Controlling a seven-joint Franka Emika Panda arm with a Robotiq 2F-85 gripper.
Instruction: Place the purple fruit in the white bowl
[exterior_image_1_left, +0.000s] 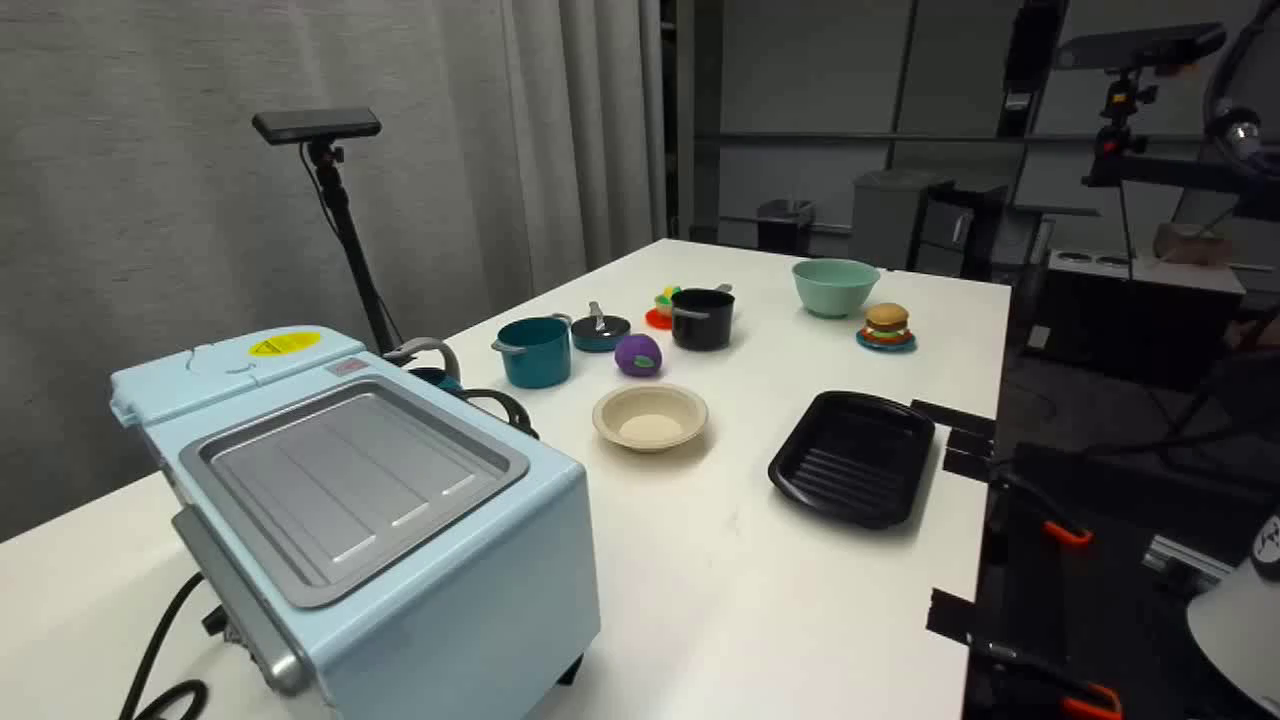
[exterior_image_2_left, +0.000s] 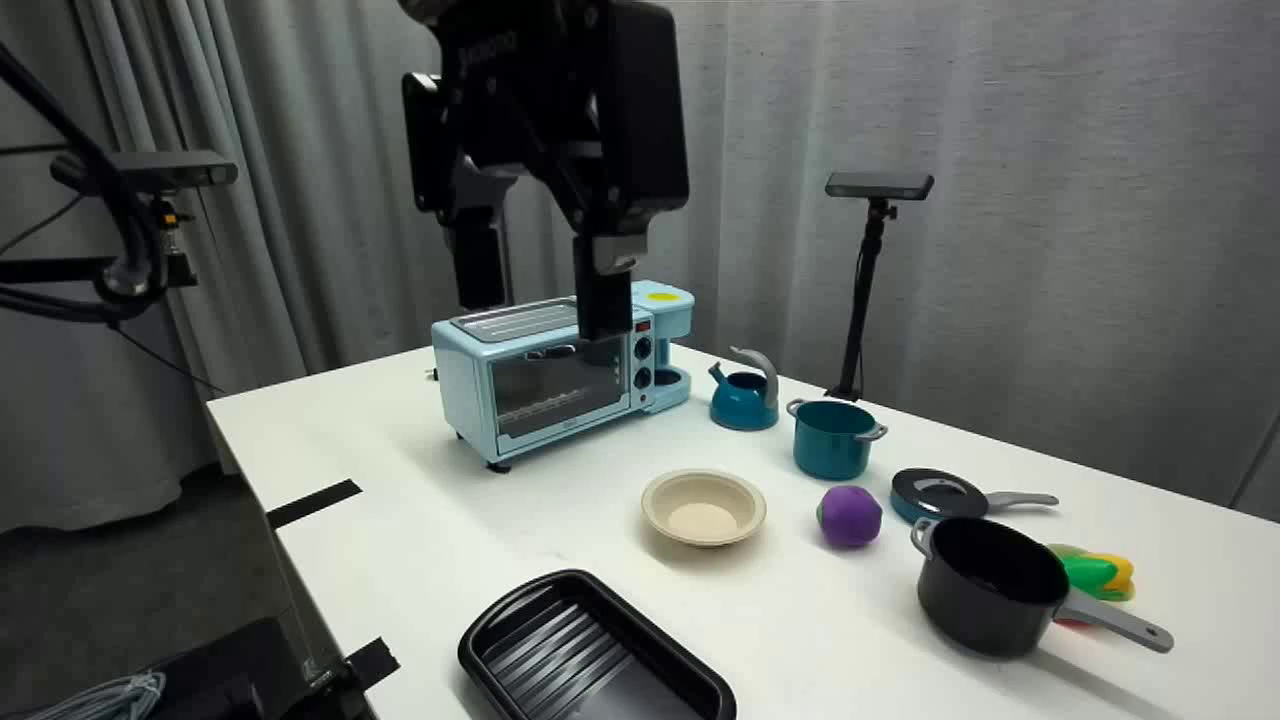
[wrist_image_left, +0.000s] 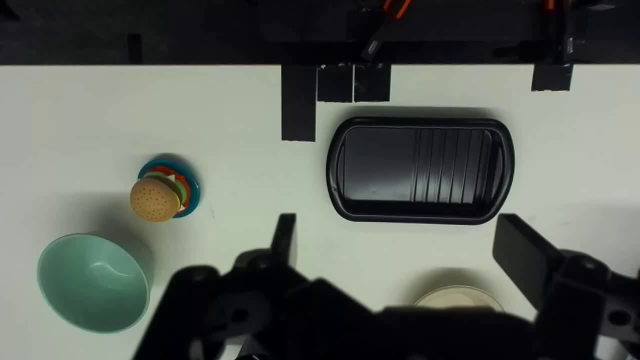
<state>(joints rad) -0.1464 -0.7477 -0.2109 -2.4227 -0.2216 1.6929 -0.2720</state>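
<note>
The purple fruit (exterior_image_1_left: 636, 354) lies on the white table beside the cream-white bowl (exterior_image_1_left: 651, 427). In an exterior view the fruit (exterior_image_2_left: 850, 516) sits to the right of the bowl (exterior_image_2_left: 703, 518), apart from it. The bowl looks empty. In the wrist view only the bowl's top edge (wrist_image_left: 456, 298) shows above the gripper body. The fruit is out of that view. My gripper (exterior_image_2_left: 545, 290) hangs high above the table. In the wrist view its fingers (wrist_image_left: 395, 240) are spread wide with nothing between them.
A black ridged tray (wrist_image_left: 422, 170), a burger toy (wrist_image_left: 156, 199) and a light green bowl (wrist_image_left: 95, 285) stand on the table. A teal pot (exterior_image_2_left: 832, 440), black saucepan (exterior_image_2_left: 990, 590), lidded pan (exterior_image_2_left: 938, 495), kettle (exterior_image_2_left: 743, 402) and blue toaster oven (exterior_image_2_left: 560, 380) stand around the bowl and fruit.
</note>
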